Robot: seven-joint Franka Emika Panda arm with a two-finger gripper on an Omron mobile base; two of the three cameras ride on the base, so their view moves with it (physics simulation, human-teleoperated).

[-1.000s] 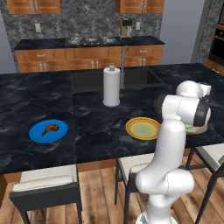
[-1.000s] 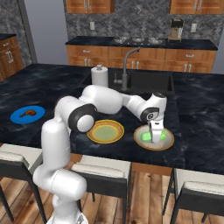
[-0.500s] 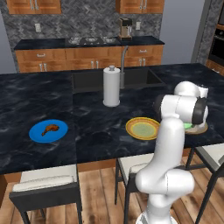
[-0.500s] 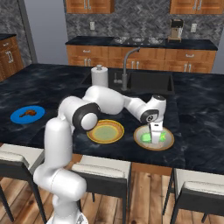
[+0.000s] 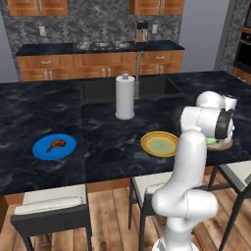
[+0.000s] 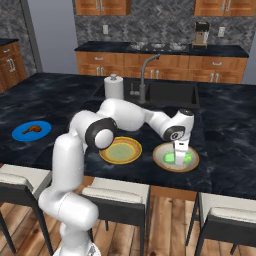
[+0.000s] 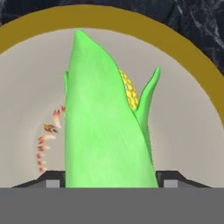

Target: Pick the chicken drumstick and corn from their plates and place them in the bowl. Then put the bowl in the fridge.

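The green-husked corn (image 7: pixel 105 131) lies on the tan-rimmed plate (image 7: pixel 188 109), and my gripper (image 7: pixel 111 179) stands right over it with a fingertip against each side. In the right base view the gripper (image 6: pixel 178 156) points down to the corn's plate at the counter's front right, green corn (image 6: pixel 170 158) showing beside it. From the left base, the arm hides most of the corn and its plate. The chicken drumstick (image 5: pixel 56 144) rests on the blue plate (image 5: pixel 43 150) far to the left. The yellow-rimmed bowl (image 5: pixel 159 143) sits bare beside the corn's plate. The fridge is out of view.
A paper towel roll (image 5: pixel 124 97) stands upright near the sink (image 5: pixel 157 87) and faucet (image 5: pixel 138 68) behind the plates. Stools (image 5: pixel 49 206) line the counter's front edge. A coffee maker (image 5: pixel 140 32) sits on the back counter.
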